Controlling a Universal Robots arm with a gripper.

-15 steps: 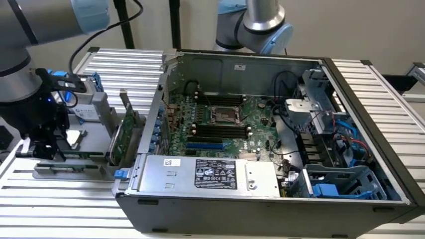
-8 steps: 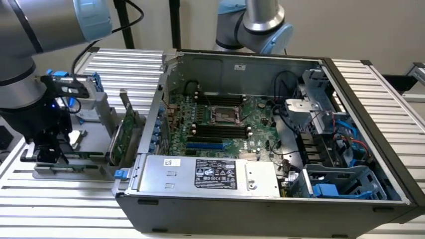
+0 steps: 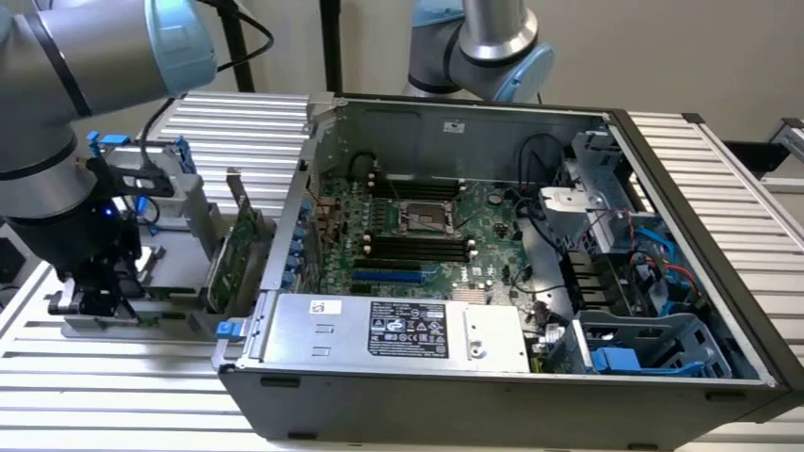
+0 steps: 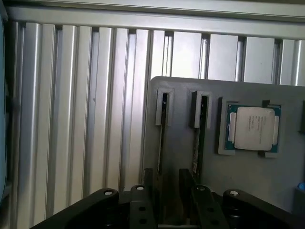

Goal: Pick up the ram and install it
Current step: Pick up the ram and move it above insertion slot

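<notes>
Wrist view: pincer (image 4: 167,177) apart, at ram (image 4: 161,136) standing in holder (image 4: 180,100) slot. Ram likely light, stiff, fragile: hold flat faces, mid-length.

My arm (image 3: 75,85) is entering at the upper left of the exterior view and bending downward. My wrist (image 3: 56,212) is pointing straight down along the exterior view's left edge. My gripper (image 3: 94,299) is hanging low beneath it, aimed downward. My two dark fingers (image 4: 148,180) are standing apart, showing a clear gap between them.
</notes>
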